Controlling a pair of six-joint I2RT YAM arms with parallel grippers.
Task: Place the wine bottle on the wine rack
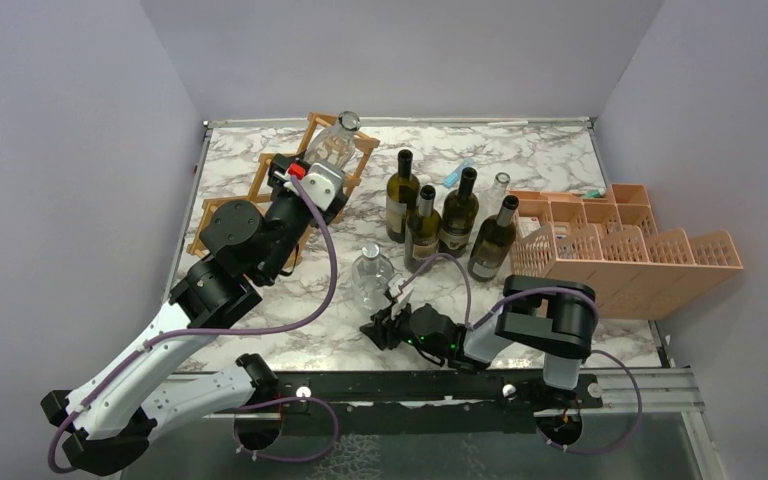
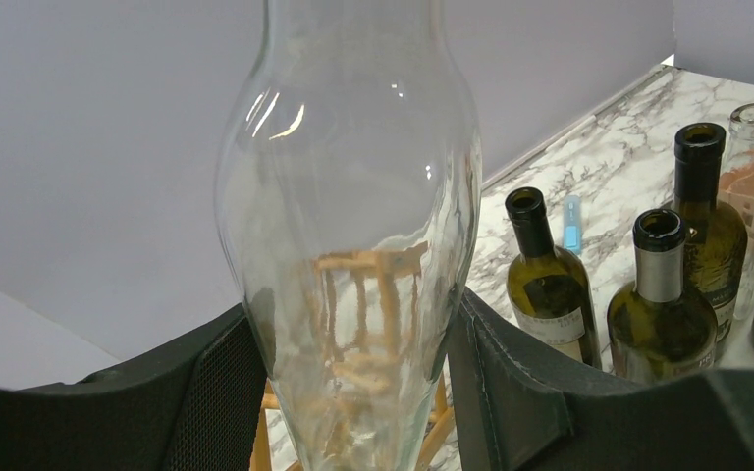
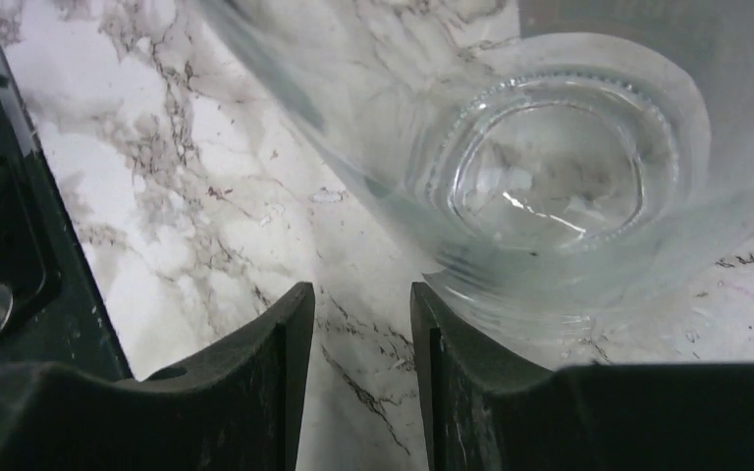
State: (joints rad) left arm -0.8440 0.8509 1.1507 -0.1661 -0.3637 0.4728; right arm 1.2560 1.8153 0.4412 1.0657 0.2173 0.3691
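Left end effector (image 1: 322,170) is clamped on the clear wine bottle (image 1: 335,145), its dark fingers (image 2: 206,383) pressed to either side of the glass low on the body. It holds the bottle tilted above the far end of the wine rack (image 1: 261,178), which lies along the back-left part of the marble surface (image 1: 560,150). In the left wrist view the rack's wooden bars show through the glass. Whether the bottle already rests on the rack cannot be told.

Right end effector (image 1: 368,328) sits low over the near middle of the surface with its fingers a narrow gap apart and nothing between them. Just beside its right finger (image 3: 452,373) is the base of a 2nd clear bottle (image 1: 370,278), which stands upright; contact between them cannot be told.

Behind that, 4 dark green bottles (image 1: 459,210) stand grouped near the centre, with a salmon-pink crate (image 1: 620,250) to their right.
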